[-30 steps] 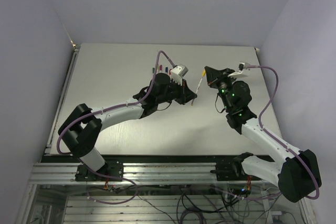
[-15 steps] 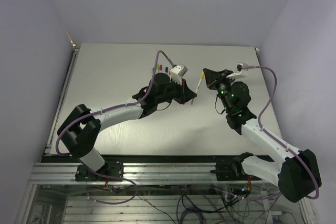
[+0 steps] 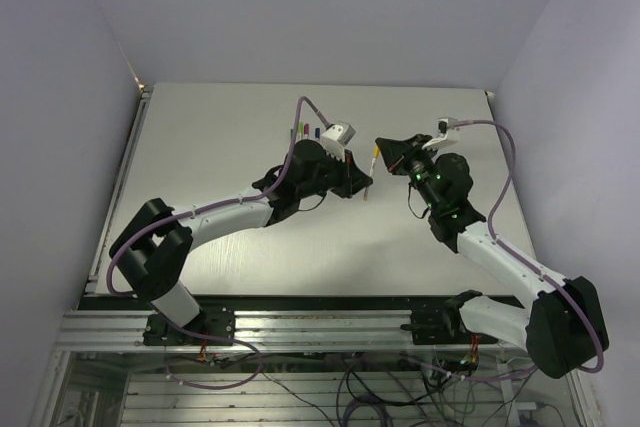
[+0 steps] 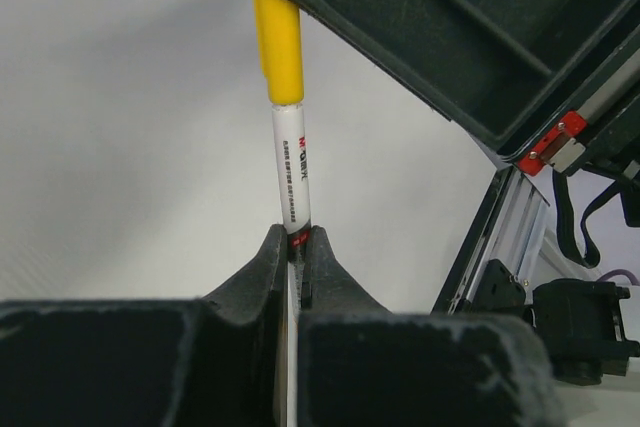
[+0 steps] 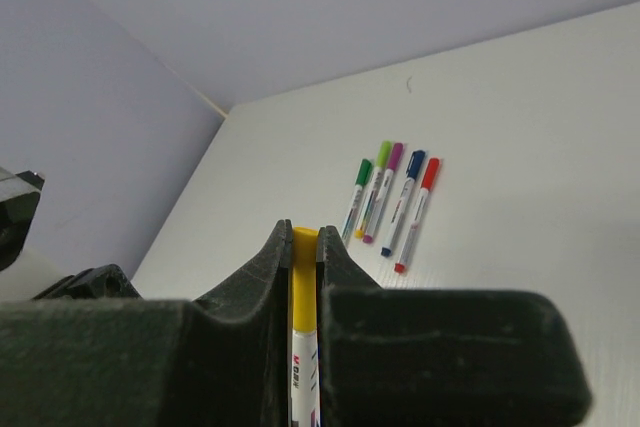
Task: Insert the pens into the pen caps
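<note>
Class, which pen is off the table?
The yellow-capped pen, held in the air: left fingers pinch its white barrel, right fingers its cap. The other pens lie side by side on the table.

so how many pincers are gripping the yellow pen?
2. The left pincer clamps the yellow pen by its white barrel; the right pincer clamps its yellow cap.

A pale grey-white worktop (image 3: 220, 137) sits in a corner of plain lavender walls: back wall (image 3: 320, 7), left wall (image 3: 50, 97), right wall (image 3: 590, 97). A metal rail (image 3: 120, 187) runs along the worktop's left edge. At its near edge an aluminium frame (image 3: 330, 325) stands above loose cables (image 3: 400, 387). The light is soft and even.
</note>
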Controlling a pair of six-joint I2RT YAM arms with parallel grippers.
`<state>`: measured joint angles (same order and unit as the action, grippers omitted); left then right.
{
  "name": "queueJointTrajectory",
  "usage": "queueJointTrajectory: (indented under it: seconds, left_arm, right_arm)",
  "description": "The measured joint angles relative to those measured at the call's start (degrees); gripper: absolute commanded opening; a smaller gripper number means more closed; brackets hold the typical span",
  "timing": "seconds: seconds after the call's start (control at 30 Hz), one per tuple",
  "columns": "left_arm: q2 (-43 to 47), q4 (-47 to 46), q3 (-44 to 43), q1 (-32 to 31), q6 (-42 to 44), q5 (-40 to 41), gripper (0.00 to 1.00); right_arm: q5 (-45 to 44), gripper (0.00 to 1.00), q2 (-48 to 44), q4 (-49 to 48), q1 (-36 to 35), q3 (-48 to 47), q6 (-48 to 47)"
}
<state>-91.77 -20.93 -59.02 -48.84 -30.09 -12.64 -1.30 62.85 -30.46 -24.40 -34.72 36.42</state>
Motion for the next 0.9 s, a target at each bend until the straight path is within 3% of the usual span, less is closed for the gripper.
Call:
queueJointTrajectory:
  seconds: [0.4, 0.9]
  left_arm:
    - [-1.3, 1.6, 0.0, 2.5, -3.1, 0.4, 0.07]
    - [-4.3, 3.3, -0.4, 5.4, -4.9, -1.6, 0.07]
  right_arm:
    - [5.9, 0.0, 7.0, 4.8, 0.7, -5.1, -2.5]
    - [3.3, 0.0, 12.6, 6.2, -3.5, -7.8, -6.1]
